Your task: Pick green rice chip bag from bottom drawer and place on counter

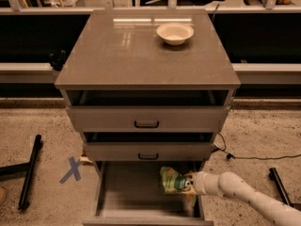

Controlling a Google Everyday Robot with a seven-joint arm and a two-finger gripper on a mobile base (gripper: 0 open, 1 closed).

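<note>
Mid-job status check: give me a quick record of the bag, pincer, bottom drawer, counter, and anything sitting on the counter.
bottom drawer: pulled open, lowest of three
pincer: reaching in from the right, over the bottom drawer's right side
green rice chip bag: gripped at the pincer's tip, upright, within the bottom drawer opening
counter: bag not yet on it
white bowl: on the counter, back right
task stage: bag grasped, placement not yet done

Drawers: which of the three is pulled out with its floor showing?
The bottom drawer; the top drawer and middle drawer show only fronts with black handles. The gripper is at the bottom drawer's right side, against the green rice chip bag.
</note>
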